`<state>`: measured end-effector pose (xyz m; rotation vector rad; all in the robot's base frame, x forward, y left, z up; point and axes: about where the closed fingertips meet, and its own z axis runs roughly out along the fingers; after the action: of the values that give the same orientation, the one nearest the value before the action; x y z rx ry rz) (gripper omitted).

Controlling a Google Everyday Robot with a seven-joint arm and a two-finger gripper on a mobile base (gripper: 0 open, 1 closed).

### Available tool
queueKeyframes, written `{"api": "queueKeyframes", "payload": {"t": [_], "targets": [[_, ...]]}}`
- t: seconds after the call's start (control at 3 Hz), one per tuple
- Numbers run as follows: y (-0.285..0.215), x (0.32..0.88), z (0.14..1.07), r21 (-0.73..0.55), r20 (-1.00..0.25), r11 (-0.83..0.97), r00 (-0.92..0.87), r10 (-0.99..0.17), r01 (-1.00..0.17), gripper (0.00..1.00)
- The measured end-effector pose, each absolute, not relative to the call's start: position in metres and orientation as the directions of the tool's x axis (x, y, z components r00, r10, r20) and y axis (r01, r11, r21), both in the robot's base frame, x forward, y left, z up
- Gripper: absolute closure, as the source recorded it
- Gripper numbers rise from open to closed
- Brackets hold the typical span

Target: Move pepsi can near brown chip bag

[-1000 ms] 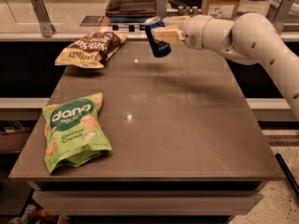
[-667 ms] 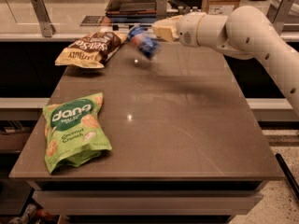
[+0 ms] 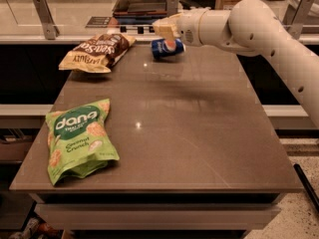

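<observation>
The pepsi can (image 3: pixel 168 49) lies on its side on the brown table (image 3: pixel 199 133), near the back edge. It is a short way right of the brown chip bag (image 3: pixel 97 51), which lies at the back left with its yellow end toward the left. My gripper (image 3: pixel 166 31) hovers just above the can, reaching in from the right on the white arm (image 3: pixel 249 26). The gripper is just starting to open and holds nothing.
A bright green "dang" bag (image 3: pixel 77 138) lies at the front left of the table. A counter with a dark tray (image 3: pixel 144 1) and metal brackets runs behind the table. The table's right edge drops to the floor.
The can was held in the gripper above the table's back edge. It has left the gripper and now lies on its side on the table. The gripper has shifted slightly left.
</observation>
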<state>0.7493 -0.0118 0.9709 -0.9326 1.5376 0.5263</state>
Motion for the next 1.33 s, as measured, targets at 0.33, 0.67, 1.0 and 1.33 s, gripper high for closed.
{"api": "queueKeyframes", "payload": {"t": [0.33, 0.67, 1.0, 1.33], "targets": [[-0.0101, 0.7492, 0.9699, -0.174, -0.965, 0.574, 0.022, -0.262, -0.800, 0.82], [-0.0071, 0.7490, 0.9693, -0.173, -0.965, 0.570, 0.022, -0.261, -0.803, 0.58], [-0.0042, 0.7488, 0.9687, -0.172, -0.965, 0.567, 0.023, -0.261, -0.805, 0.35], [-0.0014, 0.7486, 0.9680, -0.171, -0.965, 0.564, 0.023, -0.261, -0.808, 0.12]]}}
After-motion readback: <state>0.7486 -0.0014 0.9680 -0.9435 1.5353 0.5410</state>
